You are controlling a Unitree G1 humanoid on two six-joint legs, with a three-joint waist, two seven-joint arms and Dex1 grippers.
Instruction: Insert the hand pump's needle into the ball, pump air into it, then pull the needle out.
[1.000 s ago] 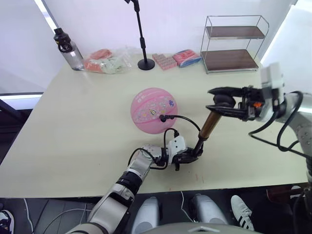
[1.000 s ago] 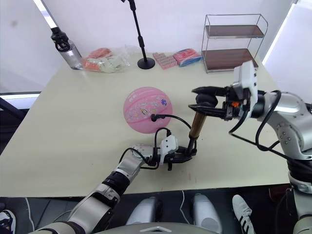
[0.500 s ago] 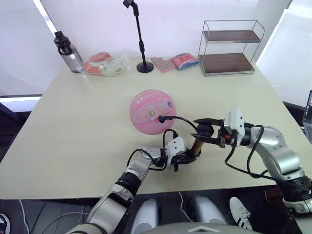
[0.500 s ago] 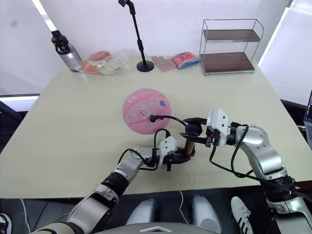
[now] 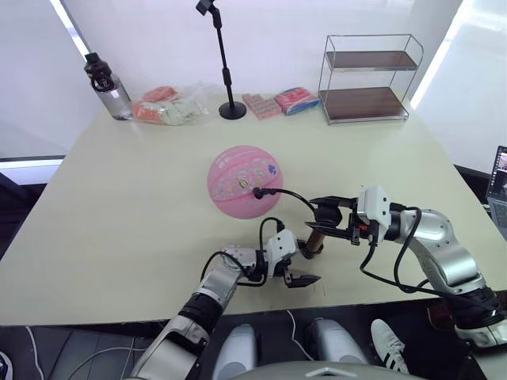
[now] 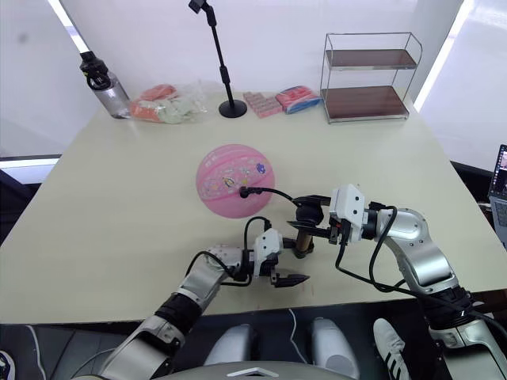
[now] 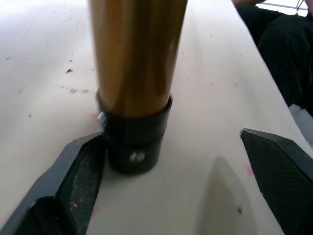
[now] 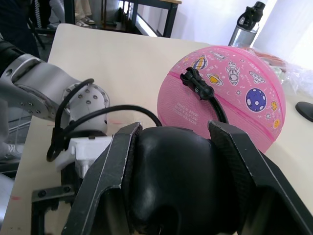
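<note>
Pink rubber ball (image 5: 245,180) w/ cartoon stickers sits mid-table (image 5: 119,206), round. Thin black hose (image 5: 297,197) runs from its fitting on the ball's near face to the gold-bronze metal hand pump (image 7: 134,83), upright near the front edge. Right gripper (image 5: 326,221) is clamped on the pump's black handle (image 8: 176,181). Left gripper (image 6: 290,268) jaws apart beside the pump's black base cap (image 7: 134,142), one finger (image 7: 78,181) touching it.

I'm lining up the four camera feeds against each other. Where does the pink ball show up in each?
Left eye view: ball mid-table, a little left of centre.
Right eye view: ball, same spot, with the hose fitting plugged into it.
Left wrist view: not in it.
Right wrist view: ball beyond the pump handle.
Shared landmark: the water bottle behind it.
</note>
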